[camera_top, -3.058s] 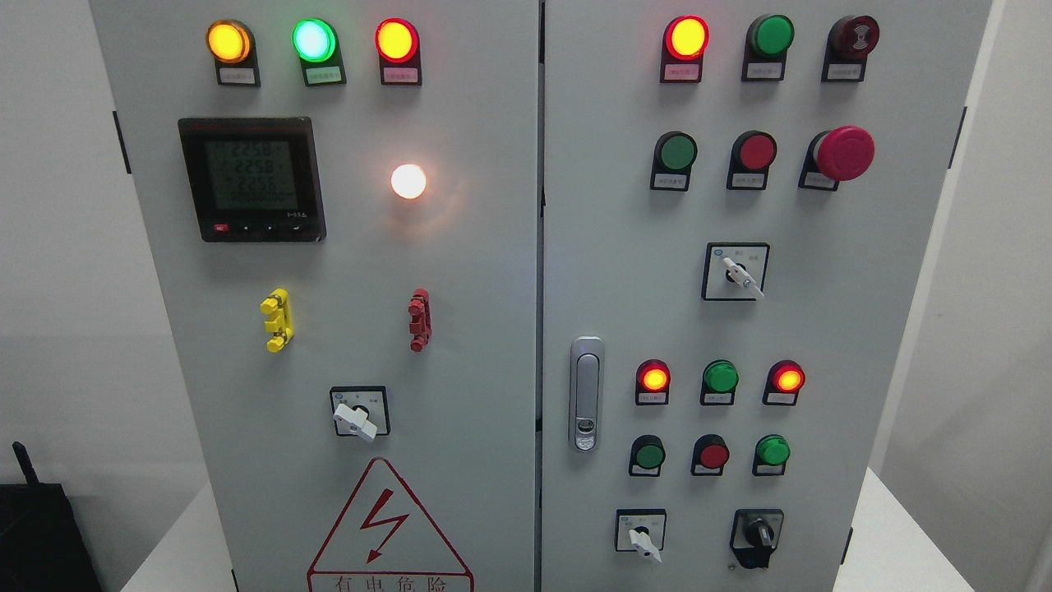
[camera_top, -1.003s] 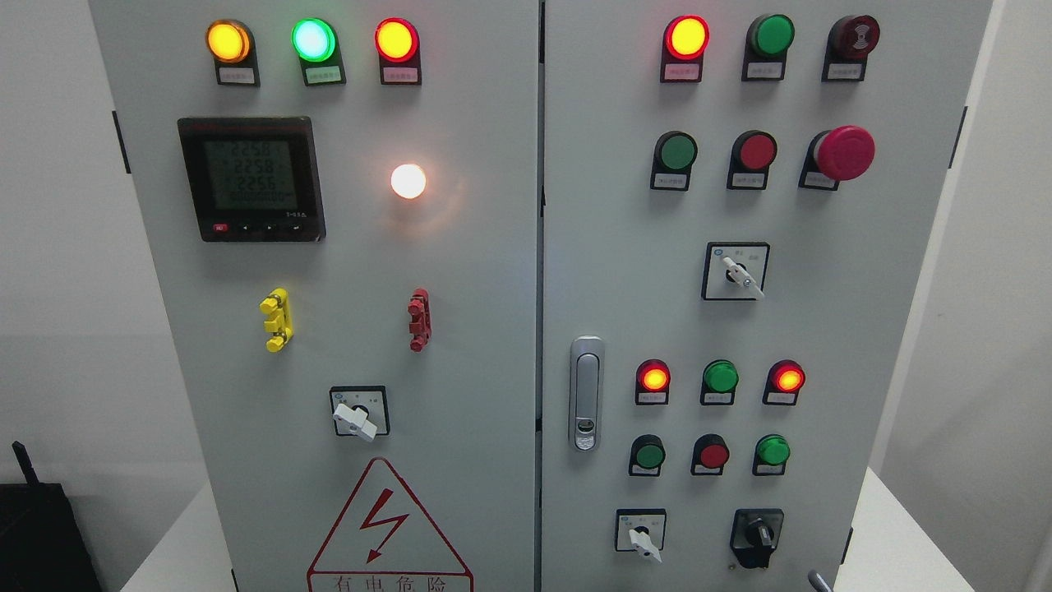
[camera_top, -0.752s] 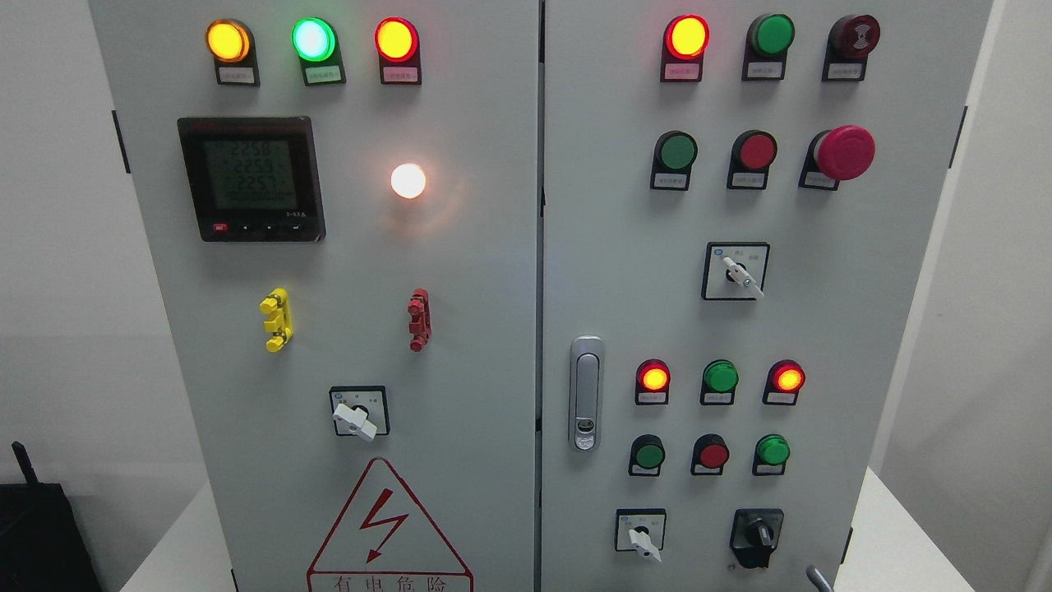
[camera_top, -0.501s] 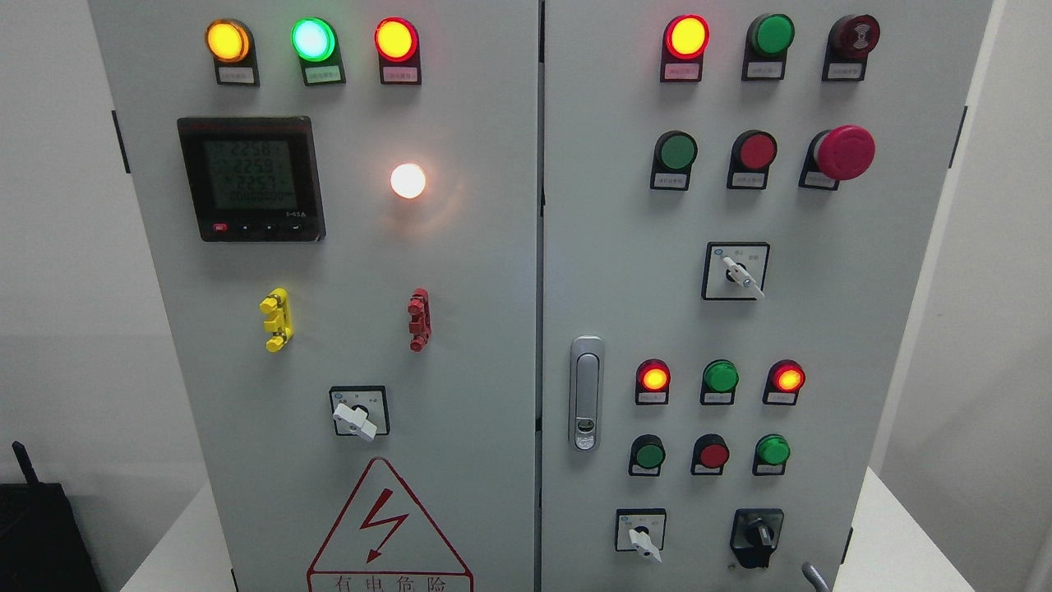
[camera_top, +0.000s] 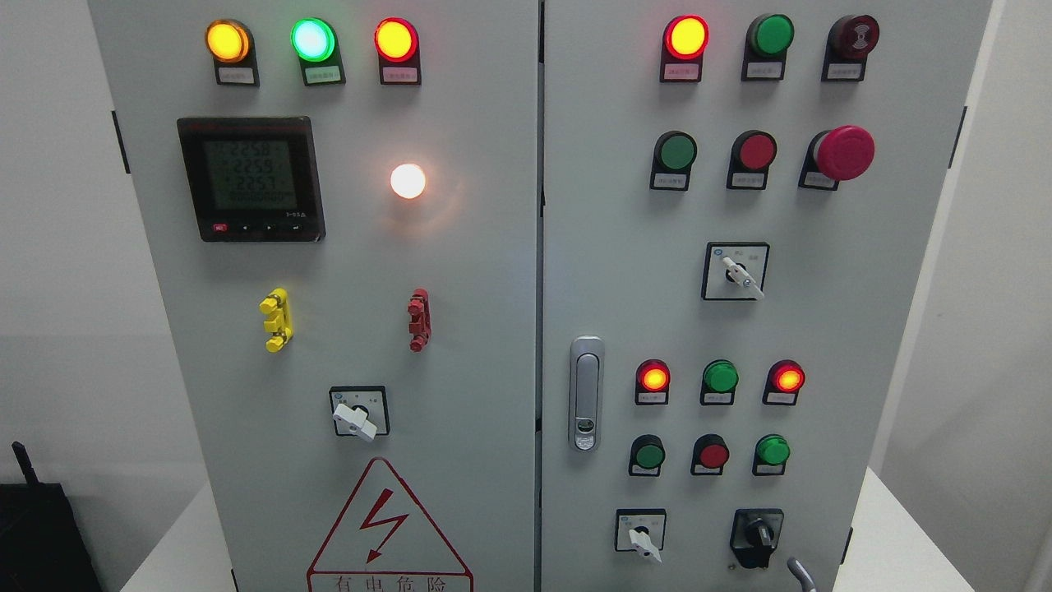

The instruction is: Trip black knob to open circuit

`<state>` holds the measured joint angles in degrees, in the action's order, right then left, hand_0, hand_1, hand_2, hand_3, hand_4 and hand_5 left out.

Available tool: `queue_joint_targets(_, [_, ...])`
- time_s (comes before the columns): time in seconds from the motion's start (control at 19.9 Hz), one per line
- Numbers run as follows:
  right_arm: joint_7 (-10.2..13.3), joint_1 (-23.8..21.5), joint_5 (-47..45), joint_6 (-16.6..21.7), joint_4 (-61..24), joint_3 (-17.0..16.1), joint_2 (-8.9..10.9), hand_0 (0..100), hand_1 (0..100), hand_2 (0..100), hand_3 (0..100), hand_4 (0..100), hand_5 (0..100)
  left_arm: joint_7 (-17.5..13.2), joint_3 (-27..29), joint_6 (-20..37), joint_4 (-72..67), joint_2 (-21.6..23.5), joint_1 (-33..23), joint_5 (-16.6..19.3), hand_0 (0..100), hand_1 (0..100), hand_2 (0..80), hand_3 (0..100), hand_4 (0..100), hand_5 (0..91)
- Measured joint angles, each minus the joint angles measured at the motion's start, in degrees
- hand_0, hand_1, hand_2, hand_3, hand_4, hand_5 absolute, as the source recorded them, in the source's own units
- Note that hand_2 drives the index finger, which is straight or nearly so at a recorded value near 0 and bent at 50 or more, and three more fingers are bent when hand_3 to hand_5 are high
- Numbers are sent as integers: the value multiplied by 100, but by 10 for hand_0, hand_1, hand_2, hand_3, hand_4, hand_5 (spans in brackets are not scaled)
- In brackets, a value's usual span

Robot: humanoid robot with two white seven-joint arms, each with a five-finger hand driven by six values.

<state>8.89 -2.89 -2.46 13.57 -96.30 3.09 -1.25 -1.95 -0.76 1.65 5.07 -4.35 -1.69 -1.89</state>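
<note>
A grey control cabinet (camera_top: 493, 271) is filling the frame. The black knob (camera_top: 757, 536) is sitting at the lower right of the frame, untouched. Just right of it, a thin grey fingertip (camera_top: 800, 571) is poking up from the bottom edge. A digital meter (camera_top: 251, 178) is glowing at upper left.

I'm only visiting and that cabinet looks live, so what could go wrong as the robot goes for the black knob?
1. Only a grey finger tip shows at the bottom edge, so any grip on the black knob is unconfirmed.
2. The white selector sits just left of it on the same row; a drifting hand might turn that instead.
3. Lit red lamps suggest the panel is powered.
</note>
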Motion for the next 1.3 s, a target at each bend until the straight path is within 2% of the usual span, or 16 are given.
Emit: queue_joint_targets(1.3, [8,50,1,-1,0,198,0,855,914,0,1000,1000,922,0,0,0,0,0,0,0,120,389,0,0,0,0])
